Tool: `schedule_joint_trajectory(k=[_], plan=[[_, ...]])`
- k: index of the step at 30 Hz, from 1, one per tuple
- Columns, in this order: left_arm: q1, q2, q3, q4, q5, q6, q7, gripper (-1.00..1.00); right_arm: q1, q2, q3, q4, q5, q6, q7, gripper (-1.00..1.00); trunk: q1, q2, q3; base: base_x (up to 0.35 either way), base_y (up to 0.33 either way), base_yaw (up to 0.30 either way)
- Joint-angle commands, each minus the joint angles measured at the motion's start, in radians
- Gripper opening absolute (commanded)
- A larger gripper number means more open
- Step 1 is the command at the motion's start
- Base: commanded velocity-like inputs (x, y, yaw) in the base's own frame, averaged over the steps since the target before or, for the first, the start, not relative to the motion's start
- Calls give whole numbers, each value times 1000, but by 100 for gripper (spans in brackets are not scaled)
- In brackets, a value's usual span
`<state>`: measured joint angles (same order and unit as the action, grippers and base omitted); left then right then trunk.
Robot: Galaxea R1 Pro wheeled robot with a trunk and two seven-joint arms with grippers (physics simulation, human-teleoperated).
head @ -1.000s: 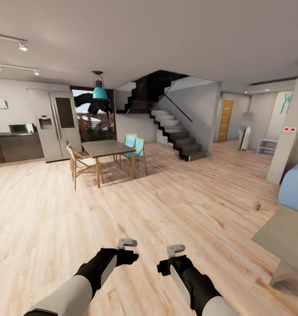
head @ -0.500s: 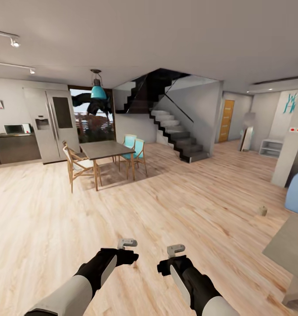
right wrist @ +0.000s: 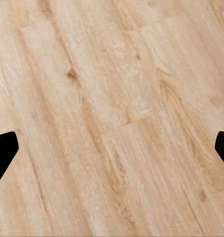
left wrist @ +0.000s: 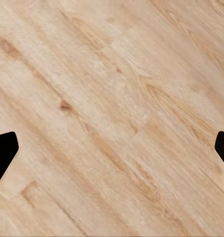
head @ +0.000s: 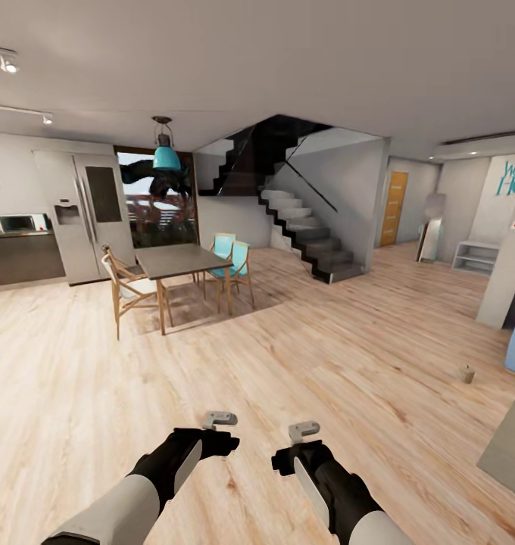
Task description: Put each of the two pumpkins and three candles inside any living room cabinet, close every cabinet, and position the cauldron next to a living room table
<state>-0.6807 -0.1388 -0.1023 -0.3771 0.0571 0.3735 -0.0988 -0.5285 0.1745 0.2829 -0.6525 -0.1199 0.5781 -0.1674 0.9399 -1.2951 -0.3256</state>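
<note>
Left gripper [head: 220, 418], right gripper [head: 304, 431]: both spread, empty. Candle [head: 466, 374] near table [head: 510, 452]. Wall lettering partly cut, unreadable.

Bright even light, sharp render, wide-angle stretch.

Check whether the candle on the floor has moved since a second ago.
No. The candle drifts right and down in the head view, but the white pillar and grey table beside it drift likewise: the camera moved.
</note>
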Motion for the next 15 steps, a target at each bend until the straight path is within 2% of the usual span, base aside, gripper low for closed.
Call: schedule_joint_trajectory(k=[1,15], plan=[[0,1,-5,-2,6,5,1,100,-1,0,2,-1,-11,3,-9,100,1,-1,-1,327,-7,0],[0,1,-5,-2,6,4,0,100,-1,0,2,-1,-11,3,-9,100,1,-1,-1,326,-66,0]])
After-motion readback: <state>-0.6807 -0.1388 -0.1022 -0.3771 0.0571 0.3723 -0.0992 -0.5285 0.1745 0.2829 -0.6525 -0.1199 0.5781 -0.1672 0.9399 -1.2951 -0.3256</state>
